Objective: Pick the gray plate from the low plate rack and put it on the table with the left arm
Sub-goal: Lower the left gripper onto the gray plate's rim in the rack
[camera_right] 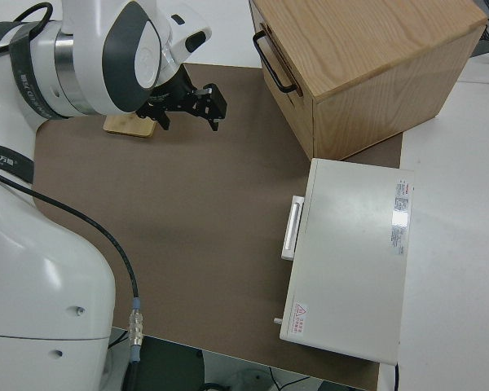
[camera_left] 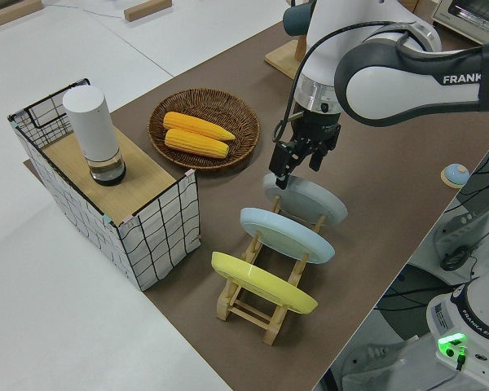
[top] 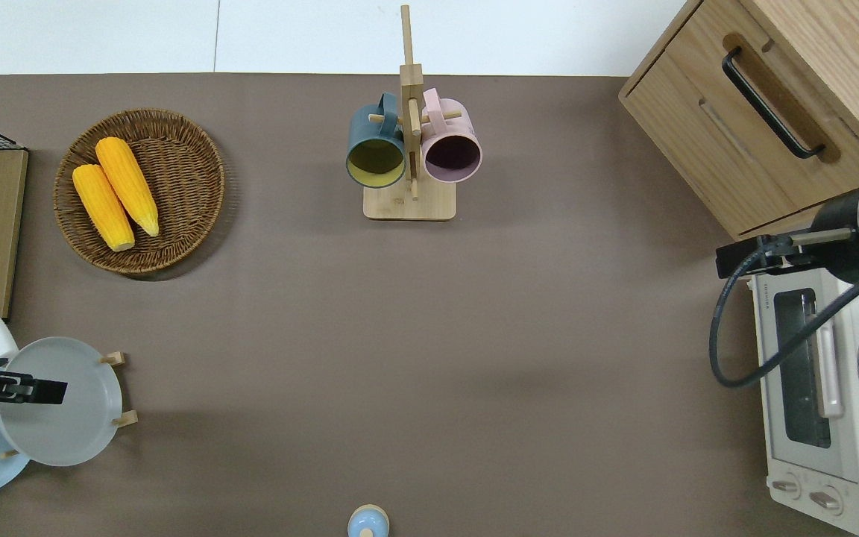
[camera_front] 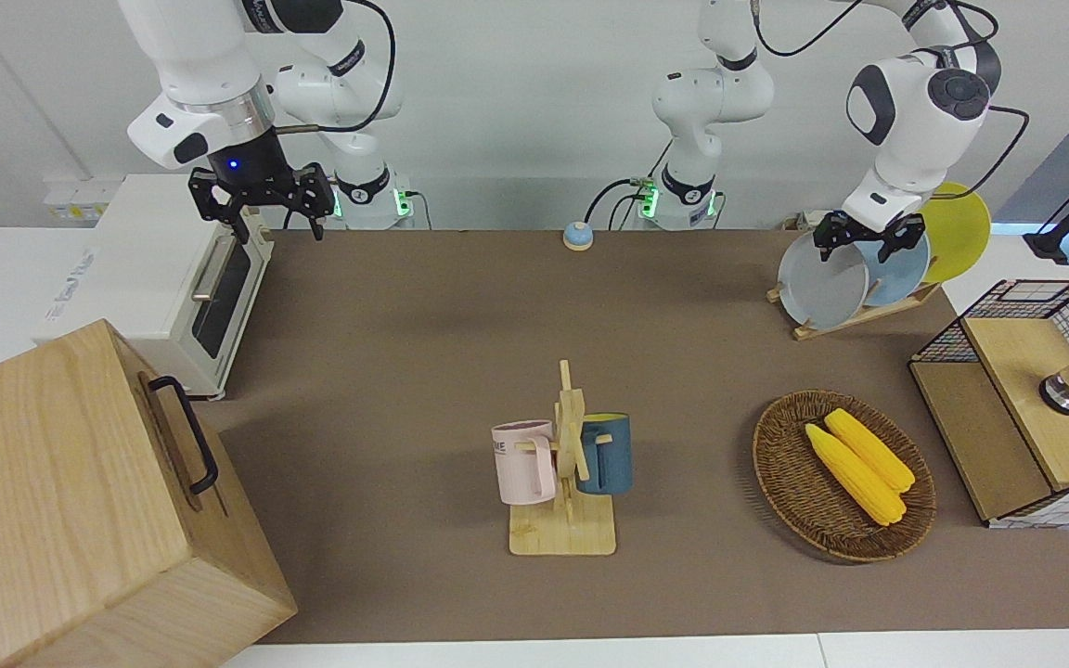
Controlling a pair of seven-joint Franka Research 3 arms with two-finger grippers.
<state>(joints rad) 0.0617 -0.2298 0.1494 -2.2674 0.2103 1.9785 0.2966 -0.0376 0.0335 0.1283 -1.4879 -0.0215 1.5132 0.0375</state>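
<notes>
Table (camera_front: 460, 325) | low plate rack (camera_left: 265, 303) at our left arm's end | gray plate (camera_front: 820, 283) leaning in its slot farthest from robots, rim up | left gripper (camera_front: 869, 239) at top rim, open, not pinching; right parked

Three plates (camera_left: 306, 202), two mugs (camera_front: 523, 461), two corn cobs (camera_front: 855, 473).

The black left gripper (camera_left: 296, 160) is showing against the pale blue-gray plate (camera_left: 310, 200) directly under it. Next along the light wooden rack (camera_left: 265, 303) are sitting a sky-blue plate (camera_left: 287, 235) and a yellow plate (camera_left: 261, 283). The table (camera_front: 423, 371) is showing matte brown.
</notes>
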